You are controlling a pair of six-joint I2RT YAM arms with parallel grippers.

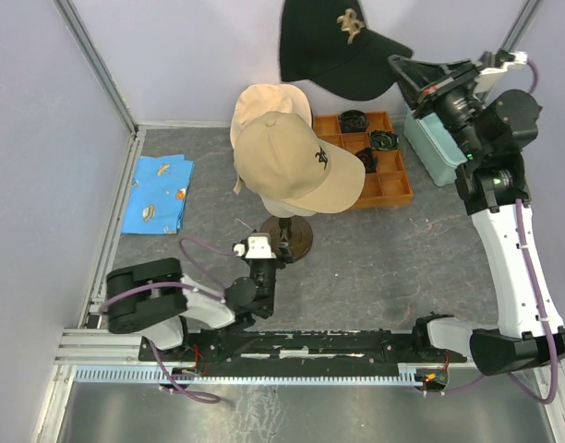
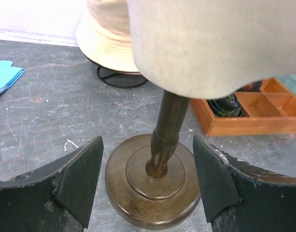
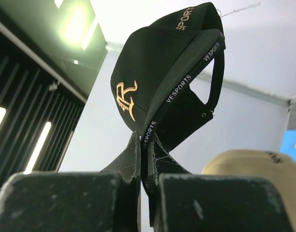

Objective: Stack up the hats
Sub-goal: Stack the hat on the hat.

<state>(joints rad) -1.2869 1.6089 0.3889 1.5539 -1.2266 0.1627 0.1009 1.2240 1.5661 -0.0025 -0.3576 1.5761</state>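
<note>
A: Overhead camera sits high at the near edge, looking down over the whole table [image 1: 384,268].
B: Left wrist's low, close on the brown stand [image 2: 153,193], facing forward.
A: Right wrist tilts up, black cap [image 3: 153,72] close. Overhead shares both.

Stand: I see a dark brown turned wooden pedestal [image 2: 155,186] upright on the grey marbled worktop [image 1: 384,268].
Tray: orange wooden compartment tray [image 1: 396,187] near it, black round parts [image 1: 387,140] inside.
Cloth: blue patterned fabric [image 1: 158,192], flat, far left.
</note>
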